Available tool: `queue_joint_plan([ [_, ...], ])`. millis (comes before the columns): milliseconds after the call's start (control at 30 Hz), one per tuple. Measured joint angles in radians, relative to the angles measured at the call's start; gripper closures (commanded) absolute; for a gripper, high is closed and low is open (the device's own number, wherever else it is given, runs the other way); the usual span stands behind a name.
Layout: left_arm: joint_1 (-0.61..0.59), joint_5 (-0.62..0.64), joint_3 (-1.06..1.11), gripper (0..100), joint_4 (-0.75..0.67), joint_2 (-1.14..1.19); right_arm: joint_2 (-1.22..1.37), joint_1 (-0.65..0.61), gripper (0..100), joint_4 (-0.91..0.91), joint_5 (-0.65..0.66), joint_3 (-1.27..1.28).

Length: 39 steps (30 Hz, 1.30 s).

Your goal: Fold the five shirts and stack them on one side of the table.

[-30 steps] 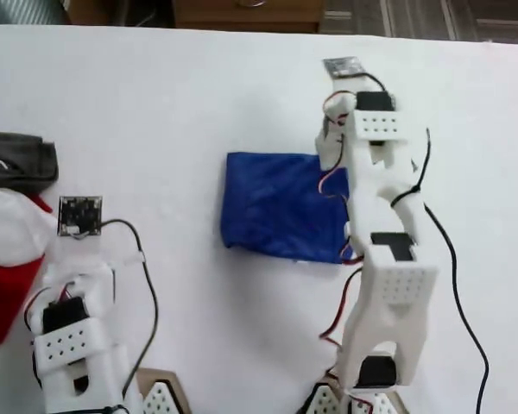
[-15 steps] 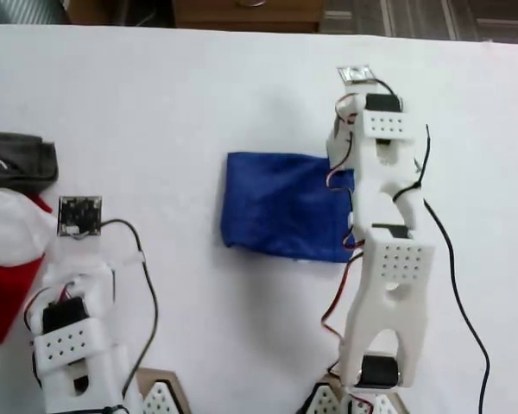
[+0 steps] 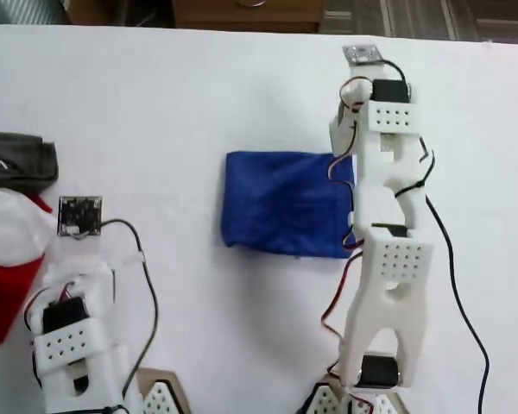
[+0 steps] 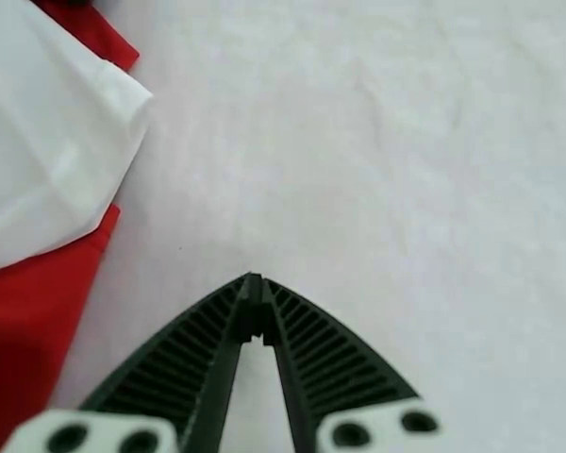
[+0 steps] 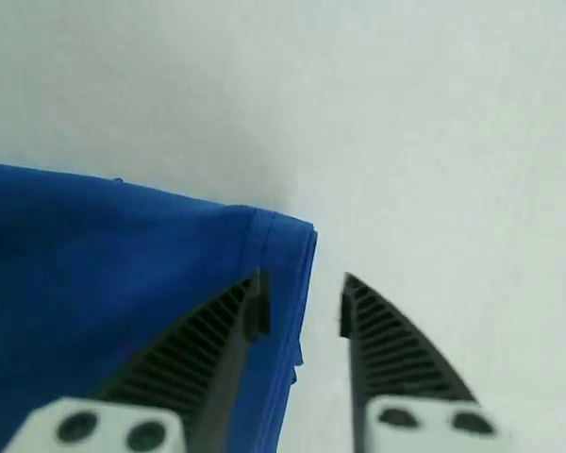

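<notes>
Blue shirt — rt claw astride edge

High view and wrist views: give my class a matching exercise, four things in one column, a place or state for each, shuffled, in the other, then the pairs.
1 blue shirt
2 dark grey shirt
3 left arm's jaws
4 right arm's jaws

A shut, over the table
B at the table's far left edge
C folded, mid-table
D open, at the blue shirt's corner

Pairs: 1-C, 2-B, 3-A, 4-D
</notes>
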Motion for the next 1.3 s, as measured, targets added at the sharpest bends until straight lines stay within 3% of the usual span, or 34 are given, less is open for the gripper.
queue_joint_plan([
  [400, 0.000, 0.000, 0.000, 97, 0.000, 0.000, 0.127, 0.000, 82.5, 0.002, 0.000, -0.005],
  [533, 0.000, 0.000, 0.000, 97, 0.000, 0.000, 0.127, 0.000, 98.3, 0.002, 0.041, -0.005],
  [700, 0.000, 0.000, 0.000, 97, 0.000, 0.000, 0.127, 0.000, 97.8, -0.003, 0.149, -0.020],
  [1067, 0.000, 0.000, 0.000, 97, 0.000, 0.000, 0.133, 0.000, 97.9, -0.003, 0.164, -0.226],
  [1300, 0.000, 0.000, 0.000, 97, 0.000, 0.000, 0.138, 0.000, 97.7, -0.006, 0.164, -0.230],
])
